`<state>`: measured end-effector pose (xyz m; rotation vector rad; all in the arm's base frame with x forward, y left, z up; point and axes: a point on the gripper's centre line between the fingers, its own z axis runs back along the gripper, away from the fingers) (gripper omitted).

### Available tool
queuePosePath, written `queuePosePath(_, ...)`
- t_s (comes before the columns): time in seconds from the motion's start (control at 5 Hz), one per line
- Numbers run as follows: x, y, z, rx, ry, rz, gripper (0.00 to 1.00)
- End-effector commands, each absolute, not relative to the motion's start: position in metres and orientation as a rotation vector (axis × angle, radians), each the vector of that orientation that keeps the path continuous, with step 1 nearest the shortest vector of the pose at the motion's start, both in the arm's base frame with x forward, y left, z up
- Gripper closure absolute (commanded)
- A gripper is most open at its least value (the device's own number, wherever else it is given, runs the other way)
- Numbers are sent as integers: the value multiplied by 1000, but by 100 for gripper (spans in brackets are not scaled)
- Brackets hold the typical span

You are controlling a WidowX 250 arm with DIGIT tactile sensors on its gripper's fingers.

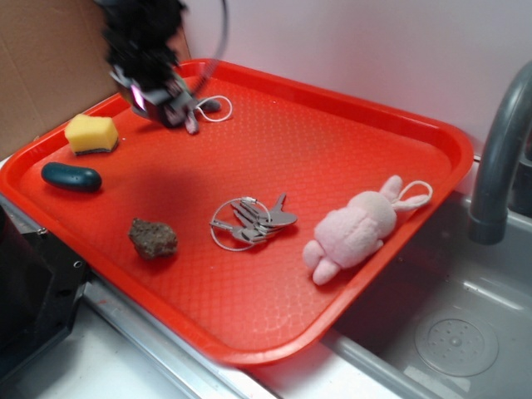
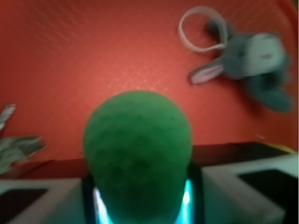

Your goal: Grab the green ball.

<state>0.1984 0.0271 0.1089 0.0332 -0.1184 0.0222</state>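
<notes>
Overhead, the tool [image 1: 158,96] is held raised above the red tray's [image 1: 349,125] far-left corner. The green ball [image 2: 138,154] is pinched between its fingers.

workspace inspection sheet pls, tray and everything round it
surface: red tray, textured, beside a sink.
job's things: green ball sits between the gripper fingers in the wrist view; hidden in the exterior view.
clutter: yellow sponge, dark green oblong object, brown rock, keys on a ring, pink plush bunny, grey plush bunny with a white loop.
grippers: gripper blurred, above the tray's far left, shut on the ball.
cables: dark cable arcs from the arm.
surroundings: grey faucet, sink drain, cardboard.
</notes>
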Motion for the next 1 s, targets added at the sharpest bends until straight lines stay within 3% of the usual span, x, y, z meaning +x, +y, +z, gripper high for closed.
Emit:
queuePosePath(0.0, 165, 47, 190, 34, -155, 168, 100)
queuePosePath(0.2, 166, 52, 199, 70, -142, 252, 100)
queuePosePath(0.8, 186, 68, 184, 77, -117, 449, 100)
